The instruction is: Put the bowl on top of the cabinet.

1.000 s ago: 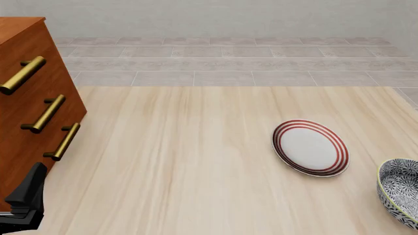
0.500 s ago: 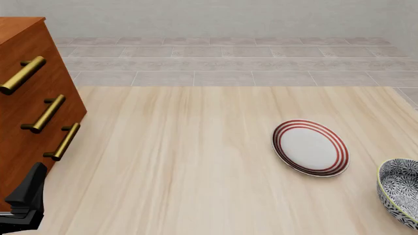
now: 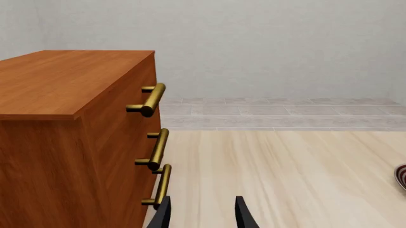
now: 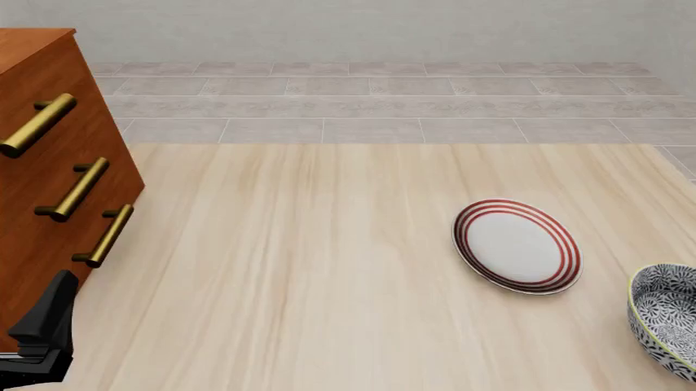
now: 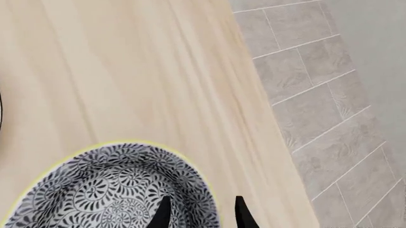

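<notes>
Right gripper [image 5: 199, 211] poised over the bowl [image 5: 114, 187], fingers apart and holding nothing.

Its two dark fingertips [image 5: 162, 213] straddle the bowl's far wall, near the thin yellow rim; whether they touch it cannot be told. The patterned bowl [image 4: 666, 318] sits on the wooden table [image 4: 326, 269] at its right edge, just beside the red-ringed plate [image 4: 517, 246]. The left gripper [image 3: 201, 213] is also parted and empty, beside the cabinet's [image 4: 49, 163] lowest brass handle [image 3: 162, 185], well apart from the bowl.
</notes>
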{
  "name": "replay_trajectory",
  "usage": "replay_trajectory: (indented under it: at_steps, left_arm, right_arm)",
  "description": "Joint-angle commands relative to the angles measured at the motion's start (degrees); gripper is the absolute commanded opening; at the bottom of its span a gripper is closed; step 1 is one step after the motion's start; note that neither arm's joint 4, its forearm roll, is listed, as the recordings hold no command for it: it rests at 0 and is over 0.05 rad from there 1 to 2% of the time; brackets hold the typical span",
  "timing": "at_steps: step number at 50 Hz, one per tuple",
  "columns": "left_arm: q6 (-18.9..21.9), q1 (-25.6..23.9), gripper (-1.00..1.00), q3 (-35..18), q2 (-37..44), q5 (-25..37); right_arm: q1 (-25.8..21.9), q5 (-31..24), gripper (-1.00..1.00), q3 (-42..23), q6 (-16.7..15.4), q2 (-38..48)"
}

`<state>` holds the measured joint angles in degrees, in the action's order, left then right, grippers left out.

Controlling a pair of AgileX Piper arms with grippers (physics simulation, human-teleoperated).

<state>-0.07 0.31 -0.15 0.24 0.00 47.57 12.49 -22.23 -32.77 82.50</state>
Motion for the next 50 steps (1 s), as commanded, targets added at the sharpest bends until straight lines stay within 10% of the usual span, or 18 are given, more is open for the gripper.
replay_trajectory:
  at_steps: [1, 17, 18, 40, 50]
  left_arm:
    - [0.0, 0.0, 1.00, -0.1, 0.1, 0.0]
    - [0.0, 0.0, 1.00, -0.1, 0.1, 0.0]
    - [0.0, 0.0, 1.00, -0.1, 0.1, 0.0]
    - [0.0, 0.0, 1.00, -0.1, 0.1, 0.0]
    - [0.0, 0.0, 1.00, -0.1, 0.1, 0.0]
  right_arm:
    - [0.6, 0.3, 1.00, -0.8, -0.8, 2.2]
    - [0.5, 0.0, 1.00, -1.0, -1.5, 3.4]
    - [0.4, -0.1, -1.00, -0.9, -1.5, 3.1]
    - [-3.4, -9.9, -1.00, -0.3, 0.8, -8.5]
    - [-8.4, -23.8, -1.00, -1.6, 4.1, -25.0]
